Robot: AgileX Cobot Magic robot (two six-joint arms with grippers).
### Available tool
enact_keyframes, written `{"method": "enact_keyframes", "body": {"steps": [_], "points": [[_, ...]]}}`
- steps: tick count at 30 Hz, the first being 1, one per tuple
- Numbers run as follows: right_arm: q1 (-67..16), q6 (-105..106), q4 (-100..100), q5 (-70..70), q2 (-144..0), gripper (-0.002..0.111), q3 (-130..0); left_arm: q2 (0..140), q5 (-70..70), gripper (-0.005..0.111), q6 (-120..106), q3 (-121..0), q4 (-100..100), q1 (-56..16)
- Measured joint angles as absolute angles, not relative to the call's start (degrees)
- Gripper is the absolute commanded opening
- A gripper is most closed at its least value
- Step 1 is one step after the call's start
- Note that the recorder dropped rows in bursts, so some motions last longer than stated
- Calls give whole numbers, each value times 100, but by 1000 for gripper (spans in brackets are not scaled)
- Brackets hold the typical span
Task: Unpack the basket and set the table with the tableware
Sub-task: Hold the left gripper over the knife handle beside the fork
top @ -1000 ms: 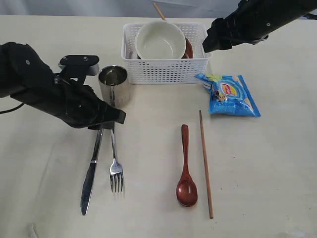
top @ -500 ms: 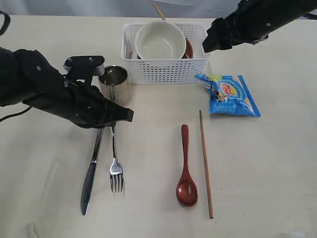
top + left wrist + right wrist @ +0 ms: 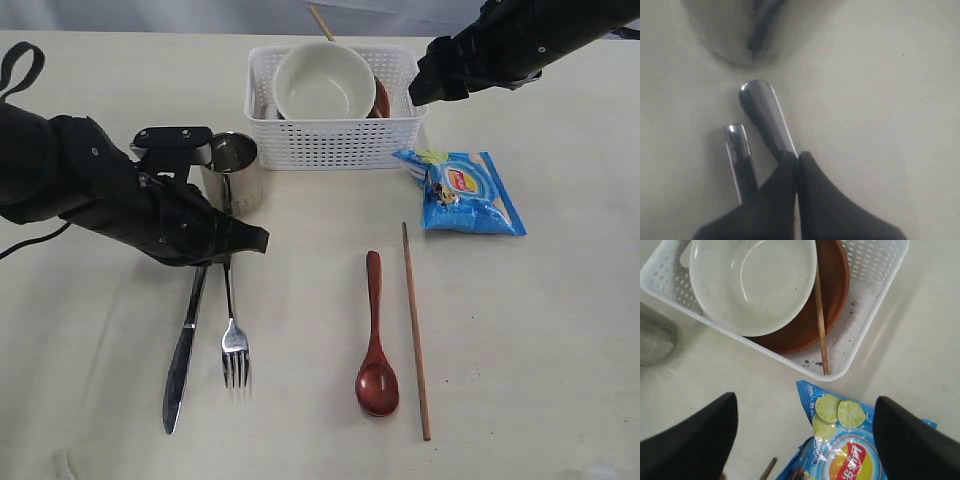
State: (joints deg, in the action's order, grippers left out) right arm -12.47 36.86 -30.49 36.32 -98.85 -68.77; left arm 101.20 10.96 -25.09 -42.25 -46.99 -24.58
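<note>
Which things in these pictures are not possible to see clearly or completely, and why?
- The plate: exterior view, the bowl covers most of it.
- The knife and fork, upper handle ends: exterior view, under the left gripper.
- The cup: left wrist view, blurred and cut off by the picture's edge.
- The second chopstick: exterior view, only its tip shows behind the bowl.

exterior cam: up high, tilted down over the whole desk
left wrist cam: really close, staring at cutlery handles
right wrist cam: higher, straight down on basket; exterior sees it too
</note>
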Motion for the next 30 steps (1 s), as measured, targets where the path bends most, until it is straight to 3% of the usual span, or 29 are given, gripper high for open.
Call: {"method": "enact_keyframes", "body": {"steps": [30], "points": [[-1247,3677,-3049,3632,-9885,71,-6877,10120,1200,0,-2530,-4225,-4699,-2447]]}}
